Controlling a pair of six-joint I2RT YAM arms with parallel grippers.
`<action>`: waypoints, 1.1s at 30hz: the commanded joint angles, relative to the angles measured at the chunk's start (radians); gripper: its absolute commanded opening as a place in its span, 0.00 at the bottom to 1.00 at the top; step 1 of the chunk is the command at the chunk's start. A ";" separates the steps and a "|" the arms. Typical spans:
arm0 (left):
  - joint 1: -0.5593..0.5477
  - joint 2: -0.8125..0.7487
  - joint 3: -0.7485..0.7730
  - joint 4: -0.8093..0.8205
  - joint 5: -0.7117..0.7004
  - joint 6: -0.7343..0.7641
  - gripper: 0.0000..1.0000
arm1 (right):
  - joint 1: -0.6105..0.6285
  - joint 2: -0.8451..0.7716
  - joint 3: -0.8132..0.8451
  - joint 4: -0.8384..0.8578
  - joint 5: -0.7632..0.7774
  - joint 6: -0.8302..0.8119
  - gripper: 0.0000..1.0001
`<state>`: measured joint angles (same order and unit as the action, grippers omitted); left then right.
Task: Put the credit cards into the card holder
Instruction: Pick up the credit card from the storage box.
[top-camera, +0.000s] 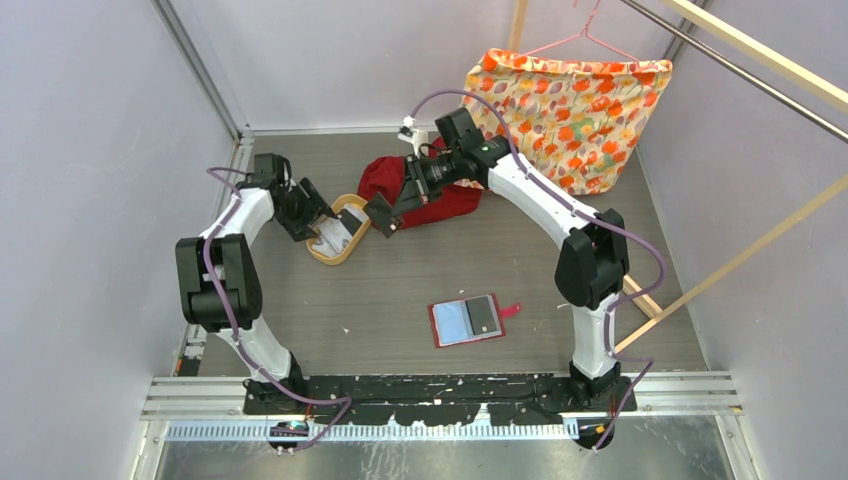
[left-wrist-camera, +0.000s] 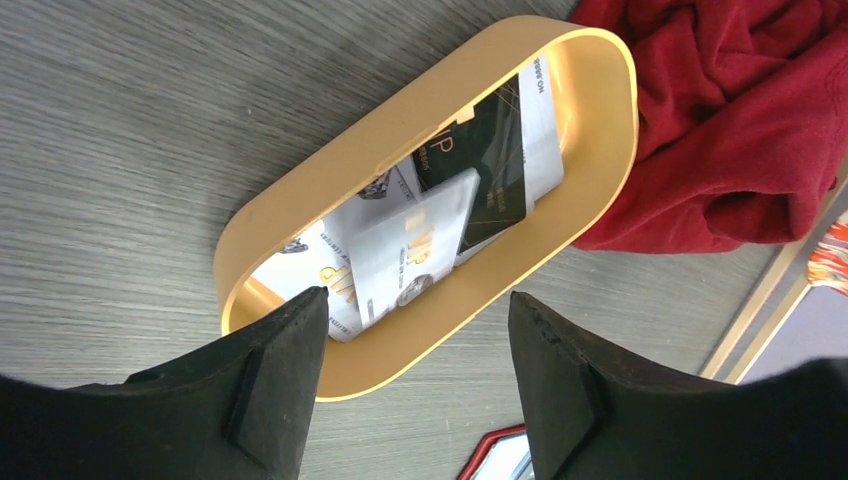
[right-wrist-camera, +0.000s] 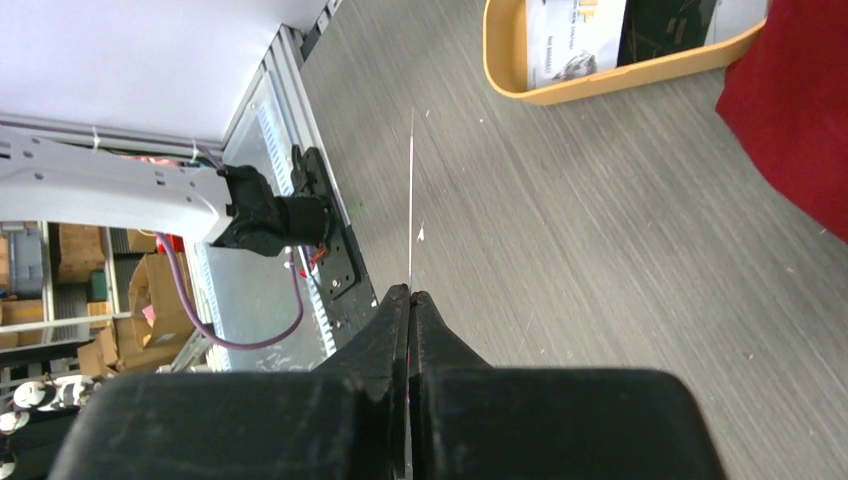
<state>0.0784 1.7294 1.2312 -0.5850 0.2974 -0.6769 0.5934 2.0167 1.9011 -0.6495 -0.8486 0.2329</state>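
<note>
Several credit cards (left-wrist-camera: 415, 245), whitish and dark (left-wrist-camera: 490, 160), lie in a tan oval tray (left-wrist-camera: 400, 130). My left gripper (left-wrist-camera: 415, 300) is open and empty, hovering over the tray's near end; in the top view it (top-camera: 315, 225) sits at the tray's left edge. My right gripper (right-wrist-camera: 410, 292) is shut on one thin card (right-wrist-camera: 411, 200), seen edge-on. In the top view it (top-camera: 393, 217) holds this dark card (top-camera: 378, 213) just right of the tray (top-camera: 352, 203). The red card holder (top-camera: 468, 320) lies open on the table in front, apart from both grippers; its corner (left-wrist-camera: 497, 455) shows in the left wrist view.
A crumpled red cloth (top-camera: 425, 195) lies behind the right gripper, touching the tray's far end (left-wrist-camera: 740, 130). A floral cloth on a hanger (top-camera: 570, 110) hangs at the back right. Wooden rails (top-camera: 740, 260) run along the right side.
</note>
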 joint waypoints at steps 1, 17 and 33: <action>-0.003 -0.054 0.053 -0.042 -0.028 0.033 0.69 | -0.002 -0.107 -0.051 0.029 -0.035 -0.032 0.01; -0.165 -0.672 -0.425 0.656 0.325 -0.137 0.69 | -0.082 -0.467 -0.479 0.229 -0.158 0.030 0.01; -0.564 -0.694 -0.603 1.300 0.302 -0.351 0.70 | -0.315 -0.735 -0.811 0.631 -0.317 0.329 0.01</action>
<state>-0.4042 0.9485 0.5705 0.4992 0.5991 -0.9897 0.3023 1.3174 1.1076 -0.1699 -1.0985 0.4725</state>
